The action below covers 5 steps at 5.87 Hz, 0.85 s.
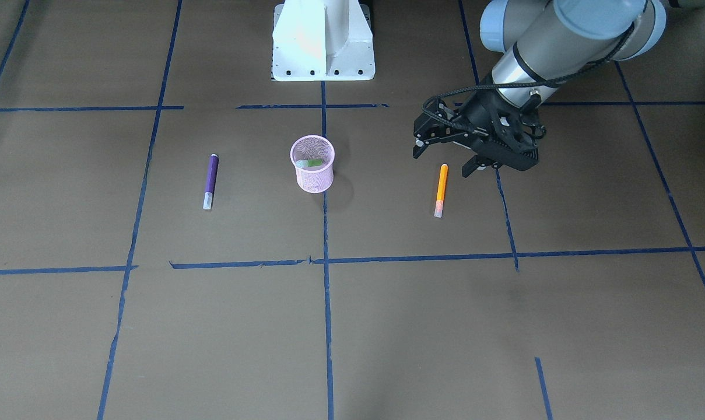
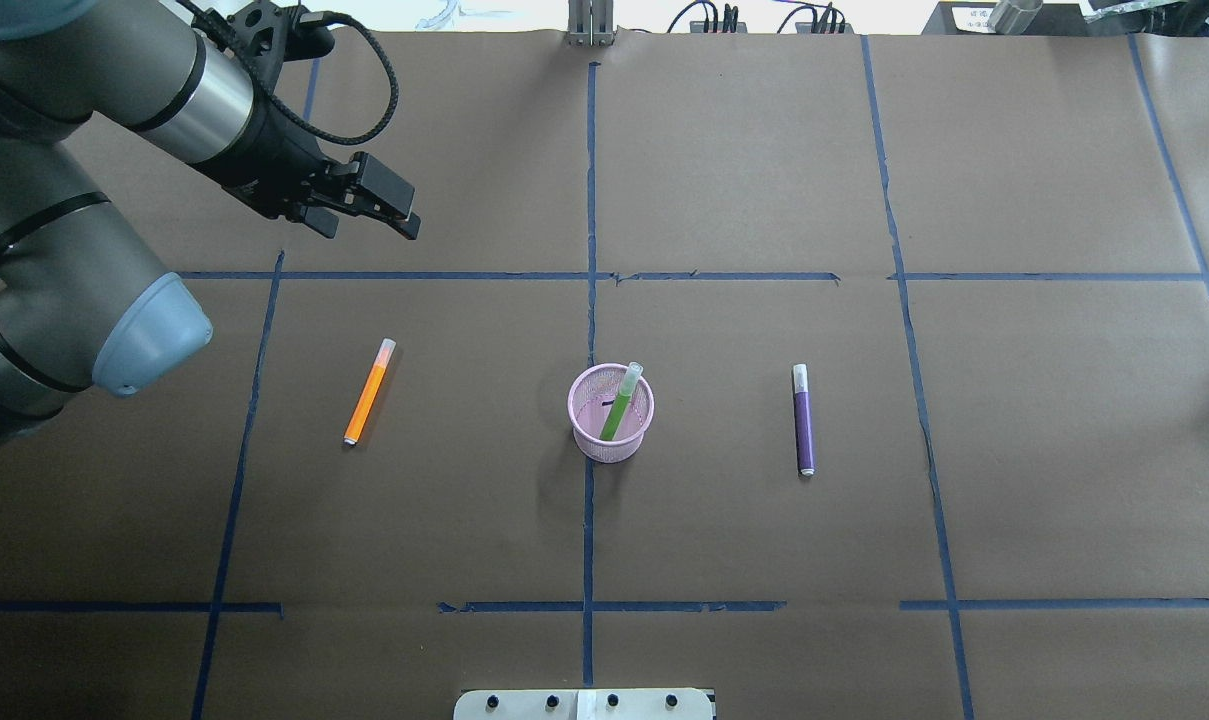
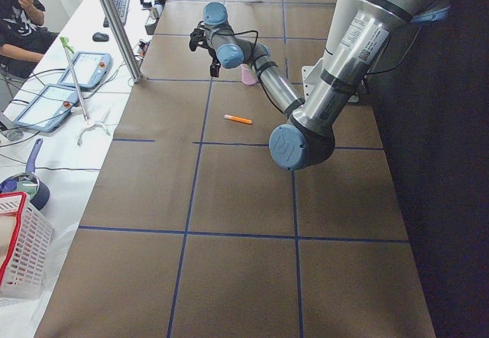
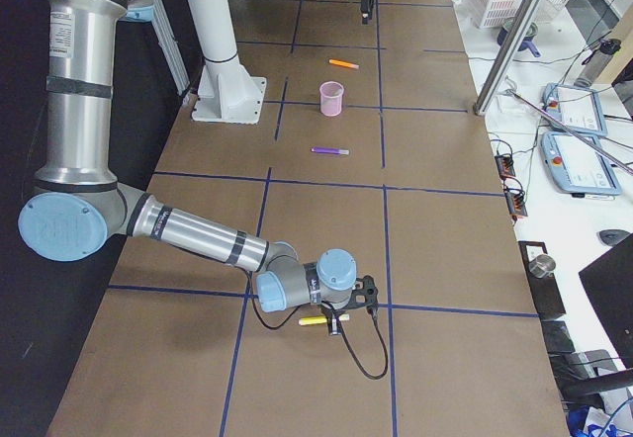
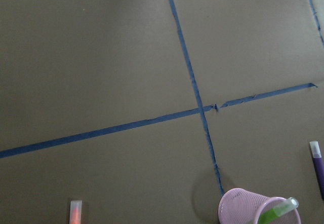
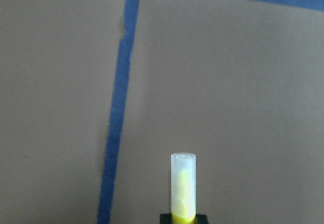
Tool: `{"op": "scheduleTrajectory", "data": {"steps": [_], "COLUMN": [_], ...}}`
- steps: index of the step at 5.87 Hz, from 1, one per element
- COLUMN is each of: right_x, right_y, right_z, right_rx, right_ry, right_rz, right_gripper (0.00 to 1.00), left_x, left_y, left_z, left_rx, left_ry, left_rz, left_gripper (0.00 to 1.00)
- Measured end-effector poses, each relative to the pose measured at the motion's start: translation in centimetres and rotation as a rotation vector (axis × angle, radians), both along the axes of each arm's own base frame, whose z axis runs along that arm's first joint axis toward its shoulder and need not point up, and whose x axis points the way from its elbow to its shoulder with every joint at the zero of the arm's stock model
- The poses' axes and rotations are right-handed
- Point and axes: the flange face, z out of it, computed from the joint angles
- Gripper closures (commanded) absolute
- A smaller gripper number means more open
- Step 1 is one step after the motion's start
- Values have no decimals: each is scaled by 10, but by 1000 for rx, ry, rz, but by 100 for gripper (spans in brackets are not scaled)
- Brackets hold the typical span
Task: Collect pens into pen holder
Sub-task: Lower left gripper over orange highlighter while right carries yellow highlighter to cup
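Our left gripper (image 2: 366, 225) spread wide, empty, hovers above orange pen (image 2: 368, 392), we judge for pickup. Green pen (image 2: 619, 405) leans inside pen holder (image 2: 604, 445) mid-table; purple pen (image 2: 804, 420) lies right. Right gripper (image 4: 338, 310) closure: closed on yellow pen.

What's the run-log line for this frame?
green pen in pink mesh pen holder | orange pen, purple pen flat on table | left tool open, empty | right tool at yellow pen, gripping it

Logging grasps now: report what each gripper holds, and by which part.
Left gripper: jaws open, empty. Right gripper: on the slim yellow pen, below its translucent cap; pen gripped.
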Motion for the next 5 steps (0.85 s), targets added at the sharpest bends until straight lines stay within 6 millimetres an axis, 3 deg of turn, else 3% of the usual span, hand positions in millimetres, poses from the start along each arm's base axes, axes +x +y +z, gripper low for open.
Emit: {"op": "scheduleTrajectory", "data": {"steps": [1, 2, 5], "right_x": [-2, -5, -18], "right_y": [-11, -24, -45], "right_z": [-29, -73, -222], "right_rx": [54, 117, 283], "right_ry": [-11, -31, -129], "right_rz": [7, 31, 123], "right_gripper": [100, 100, 100], "left_x": [4, 9, 58], "left_y": [1, 1, 0], "left_z": [22, 37, 72], "left_rx": [-27, -32, -58], "left_ry": [-42, -109, -234], "left_rz": [28, 76, 182], "left_gripper": [0, 0, 0]}}
